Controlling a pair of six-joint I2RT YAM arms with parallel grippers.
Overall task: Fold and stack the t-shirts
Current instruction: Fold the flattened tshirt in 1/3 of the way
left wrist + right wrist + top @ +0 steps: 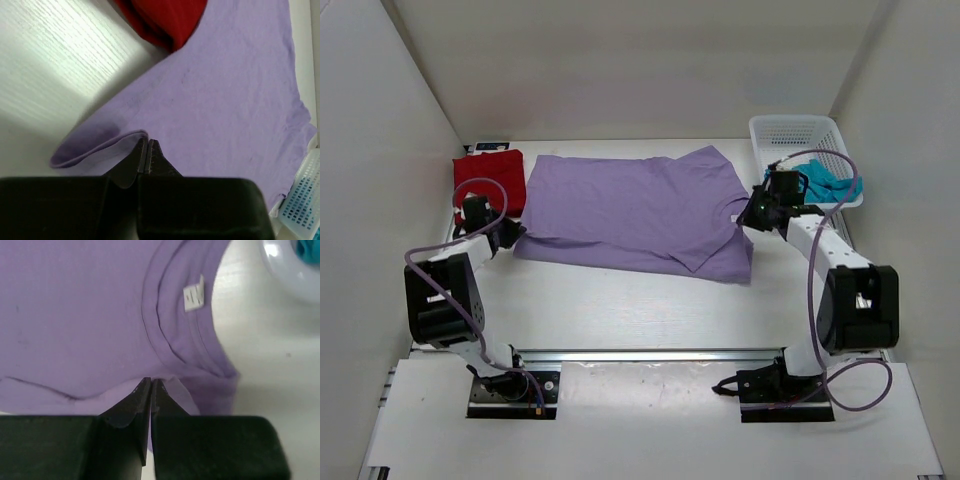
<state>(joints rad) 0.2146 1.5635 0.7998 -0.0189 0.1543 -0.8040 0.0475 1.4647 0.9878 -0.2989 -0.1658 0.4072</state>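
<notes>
- Top external view showed us the lavender t-shirt [630, 210] spread flat mid-table [620, 310], its long axis running left to right. The collar pointed right, toward the white basket [790, 128], and the hem lay at the left.
- We saw 1 sleeve at the far side and 1 at the near side, both at the right end.
- The dark red t-shirt [490, 180] sat as a compact pile in the far left corner, touching the lavender hem corner.
- The teal t-shirt [828, 182] lay bunched in the basket.
- The left gripper [146, 145] was clamped on the lavender hem edge, where the cloth curled up in a small fold.
- The right gripper [151, 385] was pinched on the lavender cloth just beside the collar.
- A white neck label [195, 296] showed inside the collar, but its writing was too blurred for us to read.
</notes>
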